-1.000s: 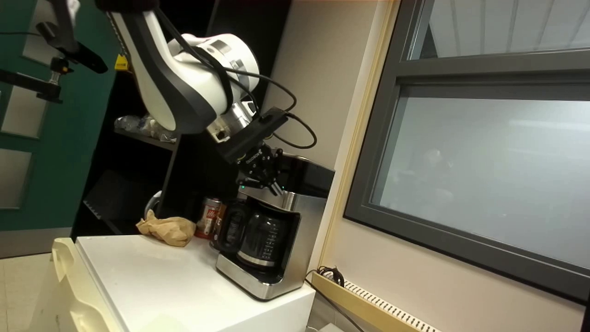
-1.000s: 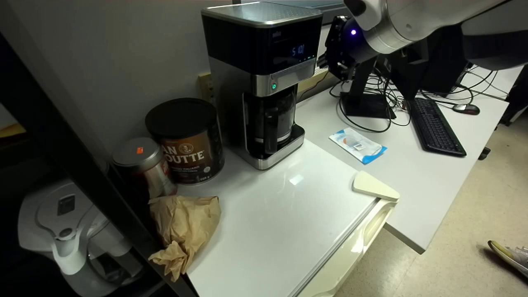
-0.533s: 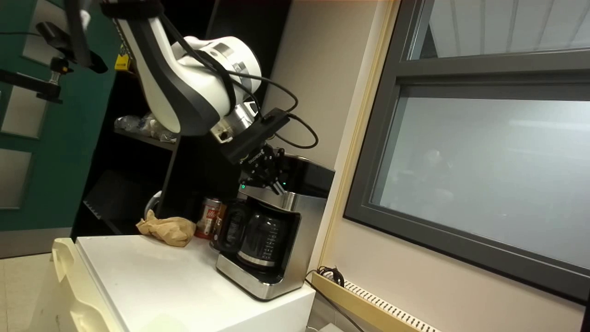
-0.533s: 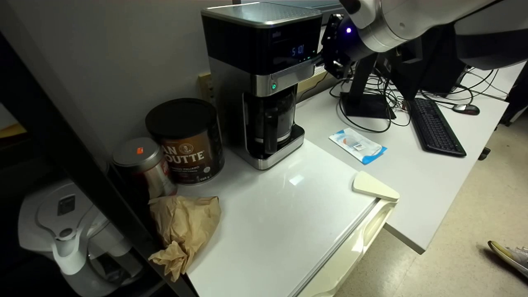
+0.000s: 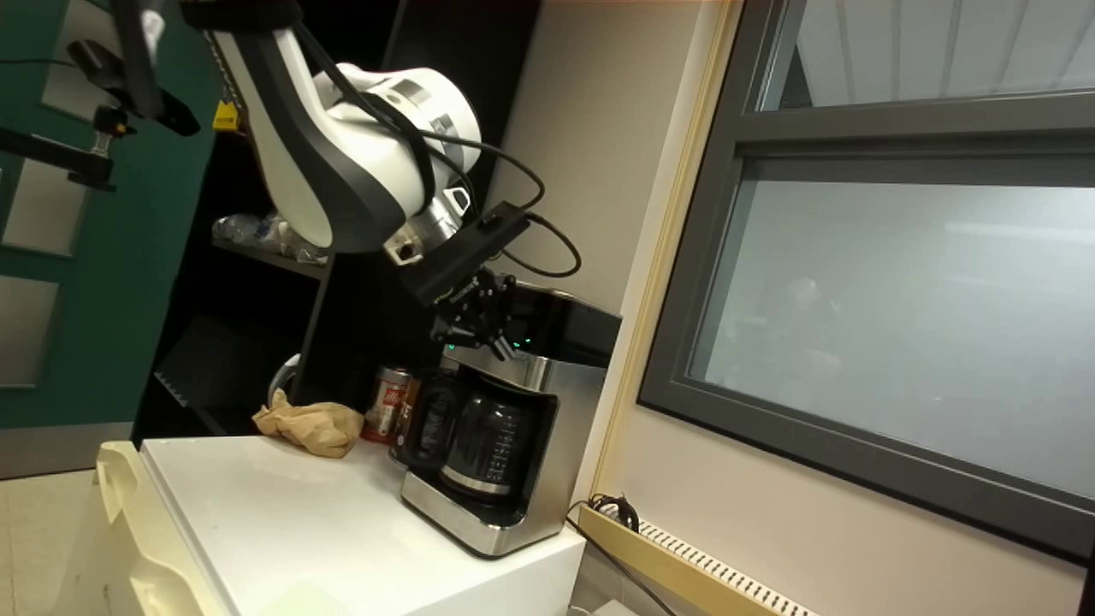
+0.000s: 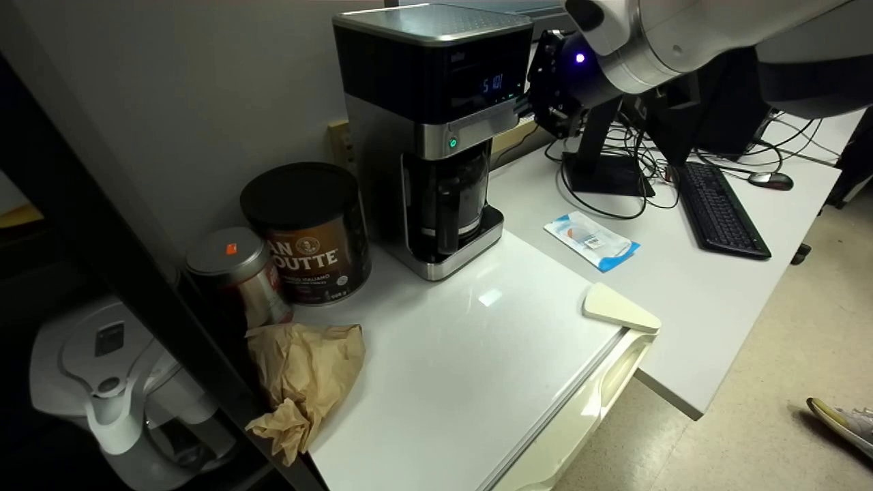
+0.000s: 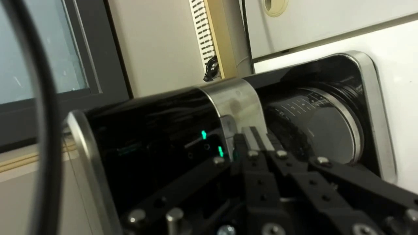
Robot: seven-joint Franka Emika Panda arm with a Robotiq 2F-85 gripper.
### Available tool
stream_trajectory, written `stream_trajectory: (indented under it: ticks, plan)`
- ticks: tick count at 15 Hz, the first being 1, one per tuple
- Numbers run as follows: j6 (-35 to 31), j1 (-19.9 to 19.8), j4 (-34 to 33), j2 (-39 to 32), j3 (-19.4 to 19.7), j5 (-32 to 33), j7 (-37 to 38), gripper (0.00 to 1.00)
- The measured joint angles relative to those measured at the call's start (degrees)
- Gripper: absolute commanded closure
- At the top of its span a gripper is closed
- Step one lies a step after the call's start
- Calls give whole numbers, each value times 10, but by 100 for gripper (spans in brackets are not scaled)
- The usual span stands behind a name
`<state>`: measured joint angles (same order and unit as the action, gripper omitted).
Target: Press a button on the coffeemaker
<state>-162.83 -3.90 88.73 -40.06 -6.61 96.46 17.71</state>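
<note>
Glare dots a white surface [image 6: 443,368] and pale reflections haze a window [image 5: 890,334], while a cable [image 7: 50,130] blurs in the wrist view

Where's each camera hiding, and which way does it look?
In an exterior view: down lower, facing the coffeemaker and window; arm and end effector show.
In an exterior view: up higher, facing down over the paper bag toward the desk; arm and end effector, upper right.
Wrist view: just behind the end effector, facing along its visible fingers to the coffeemaker and carafe.
Both exterior views share coffeemaker and paper bag.
</note>
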Motion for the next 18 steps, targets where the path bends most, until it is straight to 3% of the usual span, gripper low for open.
stream_trajectory:
  ticks: [9, 18]
  plan:
    - [-42, 7, 130, 95, -2, 138, 5, 100]
    - [-39, 7, 242, 191, -18, 313, 95, 100]
